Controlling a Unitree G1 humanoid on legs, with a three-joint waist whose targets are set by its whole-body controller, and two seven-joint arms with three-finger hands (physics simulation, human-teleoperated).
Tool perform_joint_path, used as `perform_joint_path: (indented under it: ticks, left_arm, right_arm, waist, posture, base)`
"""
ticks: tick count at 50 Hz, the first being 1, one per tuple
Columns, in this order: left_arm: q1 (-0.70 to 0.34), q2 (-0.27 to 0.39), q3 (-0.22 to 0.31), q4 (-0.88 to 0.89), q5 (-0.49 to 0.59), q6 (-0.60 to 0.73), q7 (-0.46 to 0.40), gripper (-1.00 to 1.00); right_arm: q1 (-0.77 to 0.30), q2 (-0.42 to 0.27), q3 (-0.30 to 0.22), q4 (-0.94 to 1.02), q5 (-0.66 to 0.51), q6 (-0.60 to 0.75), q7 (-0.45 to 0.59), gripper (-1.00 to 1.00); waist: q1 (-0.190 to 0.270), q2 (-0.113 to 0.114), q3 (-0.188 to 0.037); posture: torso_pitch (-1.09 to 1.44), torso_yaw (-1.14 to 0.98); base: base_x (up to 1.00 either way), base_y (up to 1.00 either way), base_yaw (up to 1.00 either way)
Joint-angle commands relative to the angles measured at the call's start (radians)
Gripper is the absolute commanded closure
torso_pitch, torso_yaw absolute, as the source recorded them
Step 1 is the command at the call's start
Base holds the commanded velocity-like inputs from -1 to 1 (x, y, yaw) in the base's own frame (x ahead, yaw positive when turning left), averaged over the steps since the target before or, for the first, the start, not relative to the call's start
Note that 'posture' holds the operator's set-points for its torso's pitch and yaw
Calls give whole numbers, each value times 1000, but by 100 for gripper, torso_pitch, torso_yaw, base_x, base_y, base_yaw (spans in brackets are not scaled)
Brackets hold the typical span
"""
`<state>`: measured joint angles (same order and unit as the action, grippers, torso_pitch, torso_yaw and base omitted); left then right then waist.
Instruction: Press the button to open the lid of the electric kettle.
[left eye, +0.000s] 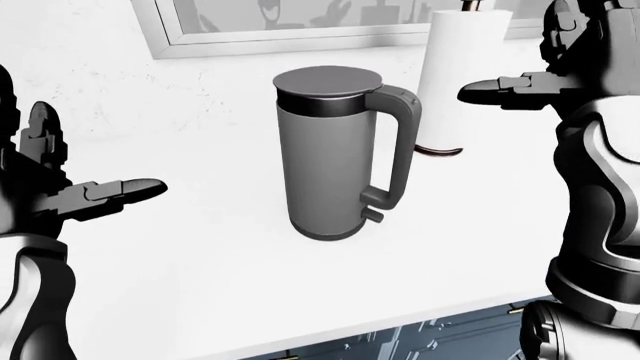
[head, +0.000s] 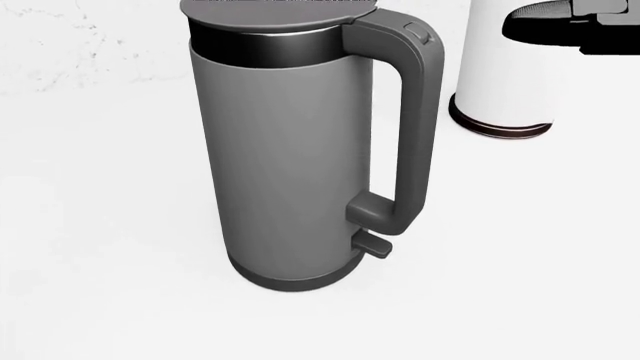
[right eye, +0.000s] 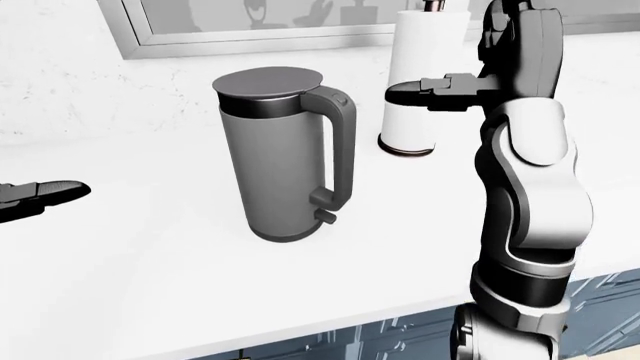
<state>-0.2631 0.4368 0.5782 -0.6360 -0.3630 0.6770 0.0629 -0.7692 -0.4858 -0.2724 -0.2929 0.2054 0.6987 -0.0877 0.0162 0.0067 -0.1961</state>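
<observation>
A tall grey electric kettle (left eye: 328, 161) stands on the white counter (left eye: 200, 270), its flat lid (left eye: 328, 79) down. Its handle faces the view's right, and a small button (head: 417, 31) sits at the handle's top. My right hand (right eye: 405, 93) hovers open, fingers stretched toward the left, level with the lid. It is to the right of the handle and apart from it. In the head view the right hand (head: 545, 24) shows as a black shape at the top right. My left hand (left eye: 135, 189) is open, low, well to the kettle's left.
A white paper-towel roll (left eye: 455, 82) on a dark base stands just behind my right hand, close to the kettle's handle. A framed panel (left eye: 300, 22) runs along the wall at the top. The counter edge and dark blue cabinet fronts (left eye: 450, 337) lie at the bottom.
</observation>
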Motion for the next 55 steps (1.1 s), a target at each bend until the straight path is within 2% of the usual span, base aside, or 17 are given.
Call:
perform_joint_path:
  ticks: [1, 17, 37, 55]
  left_arm:
    - [-21, 16, 7, -23, 1, -26, 1, -100]
    - [-18, 13, 6, -28, -3, -26, 3, -100]
    - [-22, 21, 14, -28, -12, -18, 7, -100]
    - [-17, 16, 12, -32, -11, -21, 6, -100]
  right_arm:
    - [-39, -7, -4, -16, -16, -23, -2, -100]
    - [-90, 45, 39, 24, -92, -40, 17, -100]
    - [-133, 82, 67, -35, -107, 44, 28, -100]
    - [-175, 163, 120, 11, -174, 18, 47, -100]
  waist:
    - [-1, 1, -12]
    - [0, 4, -8]
    - [-5, 8, -2]
    - [-4, 16, -4]
  posture:
    - [-27, 0]
    - [-27, 0]
    - [-27, 0]
    - [-27, 0]
  base:
    - [0, 0, 0]
    - [0, 0, 0]
    - [0, 0, 0]
    - [0, 0, 0]
